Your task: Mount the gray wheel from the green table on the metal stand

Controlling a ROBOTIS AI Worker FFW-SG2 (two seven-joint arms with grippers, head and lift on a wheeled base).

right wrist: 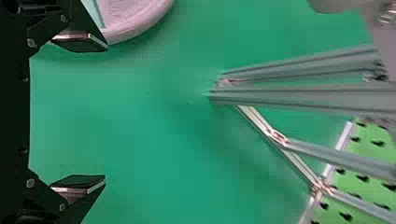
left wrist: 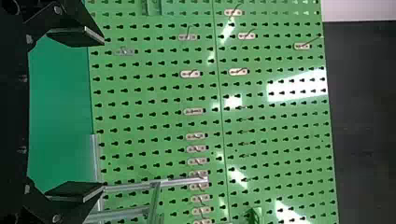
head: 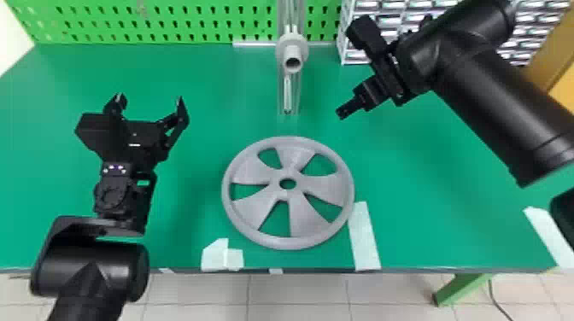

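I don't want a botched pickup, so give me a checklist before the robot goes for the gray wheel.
1. Round gray spoked wheel lying on the green table: ok.
2. Left black two-fingered tool open: ok.
3. Right black two-fingered tool open: ok.
4. Either tool gripping the wheel: not ok, both are away from it.
5. Light gray hub on the metal stand bare: ok.
6. Wheel's centre hole fits hub: cannot tell.

And here's the smooth black left arm (head: 92, 271), coming in from the bottom edge, its flat-fingered black gripper (head: 150, 99) spread wide; the thick black right arm (head: 499, 106) angles inward, its matching black gripper (head: 342, 112) open too!
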